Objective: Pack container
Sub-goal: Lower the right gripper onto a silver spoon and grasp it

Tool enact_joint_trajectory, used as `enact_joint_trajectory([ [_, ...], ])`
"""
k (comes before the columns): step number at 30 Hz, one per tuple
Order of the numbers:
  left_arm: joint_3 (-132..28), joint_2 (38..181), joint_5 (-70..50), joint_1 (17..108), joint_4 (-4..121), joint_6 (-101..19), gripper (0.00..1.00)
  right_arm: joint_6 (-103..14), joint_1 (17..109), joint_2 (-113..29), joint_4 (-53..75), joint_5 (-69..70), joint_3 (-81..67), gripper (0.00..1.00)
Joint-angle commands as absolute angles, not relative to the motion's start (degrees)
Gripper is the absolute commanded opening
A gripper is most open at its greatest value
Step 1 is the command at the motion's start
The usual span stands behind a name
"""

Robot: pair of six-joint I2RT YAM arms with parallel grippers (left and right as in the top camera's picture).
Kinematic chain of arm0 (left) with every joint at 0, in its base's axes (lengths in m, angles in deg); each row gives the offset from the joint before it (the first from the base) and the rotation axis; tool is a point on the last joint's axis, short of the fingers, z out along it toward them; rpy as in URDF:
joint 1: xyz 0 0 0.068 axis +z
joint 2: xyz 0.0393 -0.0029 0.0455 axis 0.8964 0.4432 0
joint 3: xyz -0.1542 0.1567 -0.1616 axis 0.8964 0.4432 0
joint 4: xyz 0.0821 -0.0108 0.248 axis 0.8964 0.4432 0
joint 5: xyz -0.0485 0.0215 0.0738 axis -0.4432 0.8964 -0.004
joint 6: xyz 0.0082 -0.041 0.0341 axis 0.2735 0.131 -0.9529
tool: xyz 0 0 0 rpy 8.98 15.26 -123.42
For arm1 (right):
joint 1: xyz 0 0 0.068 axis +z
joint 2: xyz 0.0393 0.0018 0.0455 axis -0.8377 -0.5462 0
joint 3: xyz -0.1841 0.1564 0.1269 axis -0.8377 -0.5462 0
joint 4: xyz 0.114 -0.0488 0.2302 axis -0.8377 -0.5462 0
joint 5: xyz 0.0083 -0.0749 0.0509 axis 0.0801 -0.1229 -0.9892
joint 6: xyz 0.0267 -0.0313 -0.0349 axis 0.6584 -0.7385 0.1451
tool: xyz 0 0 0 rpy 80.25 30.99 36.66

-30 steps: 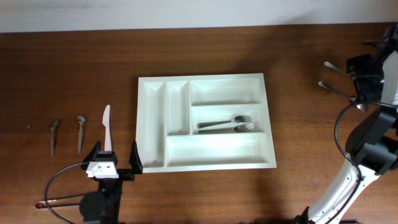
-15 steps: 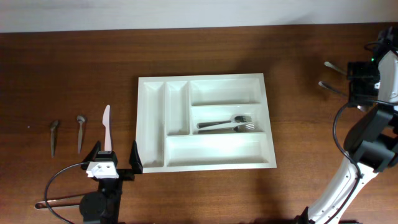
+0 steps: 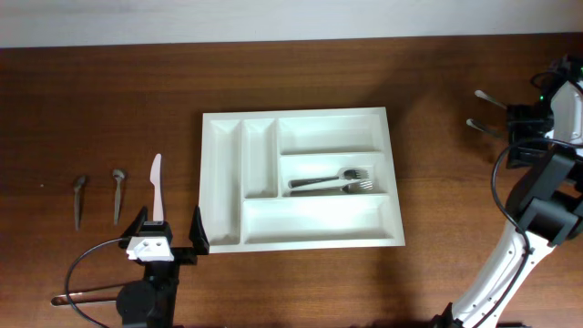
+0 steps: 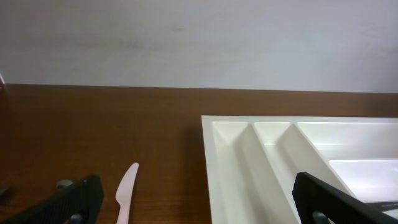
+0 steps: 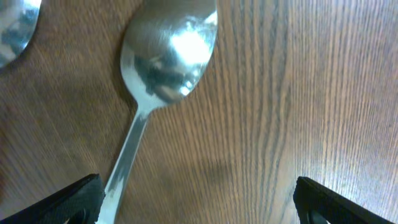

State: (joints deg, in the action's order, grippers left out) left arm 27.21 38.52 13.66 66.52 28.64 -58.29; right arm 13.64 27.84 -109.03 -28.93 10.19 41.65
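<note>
While the right gripper (image 5: 196, 205) hangs low over the dark wooden table (image 5: 323, 93), jaws spread as wide as they go and nothing between them, step in hand: taking up the shiny steel spoon (image 5: 166, 57) lying just beneath it
Grip advice: the spoon sits off-centre, with its bowl ahead and its handle running back close to the finger on the left of the wrist view. I would slide the tool that way until the thin handle lies midway between the fingers. Then go down to the wood and close across the handle, not on the rounded bowl, which would likely slip
Handling: thin, slick metal lying flat on a hard top, so a shallow descent would probably close on air
Neighbour: a second steel spoon (image 5: 11, 25) lies just beyond that same finger, near enough to be knocked or pinched along
Destination: the large white rectangular plastic cutlery tray (image 3: 296, 117) lies well off to this gripper's left, mid-table; two steel forks (image 3: 332, 184) lie in its middle wide compartment
Path: only bare wood shows between tool and tray
Left gripper (image 3: 169, 230): empty, jaws wide apart, just off the tray's near left corner
Around it: a white plastic knife (image 3: 157, 182) lies just ahead of it, and a small grey utensil (image 3: 117, 189) and a darker one (image 3: 78, 199) lie further to its left, too small to name
</note>
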Motion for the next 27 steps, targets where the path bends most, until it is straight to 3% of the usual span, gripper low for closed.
enact_joint_trajectory([
  [1,27.49,38.08,14.28,66.85,28.86,-57.94,0.99,14.31,27.44,-110.39,-28.45,11.37,42.2,0.99],
  [27,27.49,38.08,14.28,66.85,28.86,-57.94,0.99,23.58,27.55,-111.33,-25.2,11.13,42.2,0.99],
])
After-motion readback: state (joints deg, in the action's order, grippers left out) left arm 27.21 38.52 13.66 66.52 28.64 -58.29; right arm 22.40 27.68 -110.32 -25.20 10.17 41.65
